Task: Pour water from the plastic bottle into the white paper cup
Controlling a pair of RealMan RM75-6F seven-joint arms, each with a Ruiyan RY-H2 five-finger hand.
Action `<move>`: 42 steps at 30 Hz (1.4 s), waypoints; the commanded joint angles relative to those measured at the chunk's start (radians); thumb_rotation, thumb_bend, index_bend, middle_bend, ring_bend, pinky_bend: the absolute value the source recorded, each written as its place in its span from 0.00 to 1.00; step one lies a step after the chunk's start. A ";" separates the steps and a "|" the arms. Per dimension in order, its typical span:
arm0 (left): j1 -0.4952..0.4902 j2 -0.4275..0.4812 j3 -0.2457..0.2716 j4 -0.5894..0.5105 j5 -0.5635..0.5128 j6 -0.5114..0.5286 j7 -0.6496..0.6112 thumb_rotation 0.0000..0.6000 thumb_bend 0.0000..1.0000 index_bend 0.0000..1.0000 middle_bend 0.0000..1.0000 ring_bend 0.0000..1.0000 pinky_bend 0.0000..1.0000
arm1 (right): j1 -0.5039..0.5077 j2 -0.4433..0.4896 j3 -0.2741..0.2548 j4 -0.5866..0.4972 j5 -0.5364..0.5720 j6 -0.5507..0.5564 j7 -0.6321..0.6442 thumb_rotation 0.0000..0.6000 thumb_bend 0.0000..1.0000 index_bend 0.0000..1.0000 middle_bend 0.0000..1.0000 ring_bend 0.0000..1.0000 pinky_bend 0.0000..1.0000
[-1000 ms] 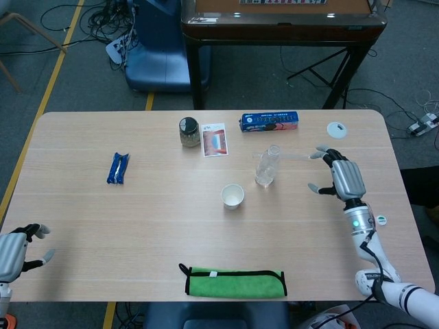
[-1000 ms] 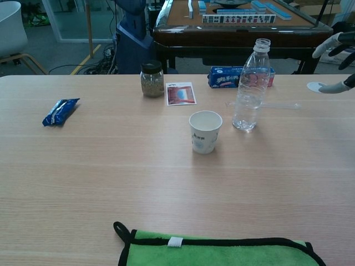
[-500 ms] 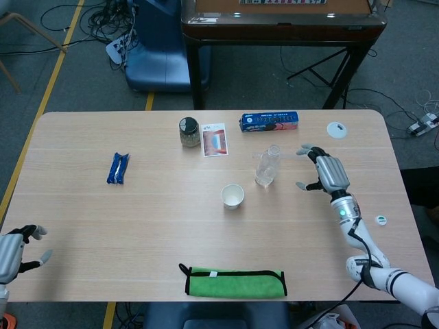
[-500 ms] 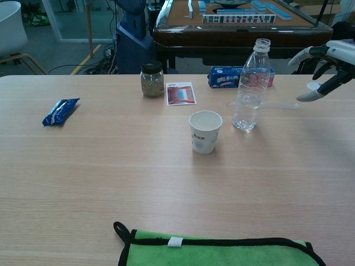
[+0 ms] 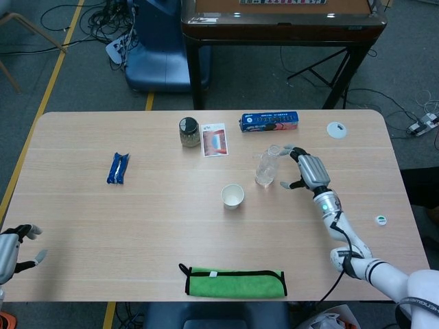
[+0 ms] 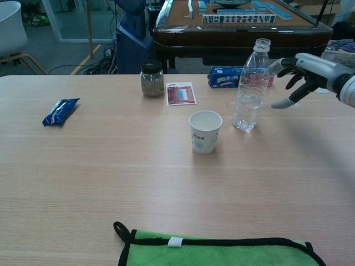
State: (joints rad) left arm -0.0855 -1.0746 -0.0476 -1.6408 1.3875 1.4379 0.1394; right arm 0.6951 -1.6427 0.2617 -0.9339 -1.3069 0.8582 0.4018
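A clear plastic bottle stands upright and uncapped at the table's middle right, with water low in it. The white paper cup stands upright just to its near left, apart from it. My right hand hangs open just to the right of the bottle, fingers spread towards it, a small gap between them. My left hand shows only at the near left edge of the head view, open and holding nothing.
A glass jar, a picture card and a blue box lie behind the bottle. A blue packet lies far left. A green cloth lies along the near edge. A white bottle cap sits at the far right.
My right hand has moved left across the table, from well right of the bottle to just beside it, staying open. The left hand has drifted slightly towards the near left edge.
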 commanded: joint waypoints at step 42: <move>0.009 0.011 0.001 0.002 -0.015 -0.010 -0.023 1.00 0.18 0.45 0.49 0.48 0.68 | 0.145 -0.221 -0.060 0.350 -0.084 -0.088 0.285 1.00 0.00 0.27 0.19 0.15 0.31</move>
State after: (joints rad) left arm -0.0766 -1.0640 -0.0469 -1.6392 1.3729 1.4277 0.1168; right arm 0.8382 -1.8610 0.2048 -0.5870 -1.3871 0.7664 0.6816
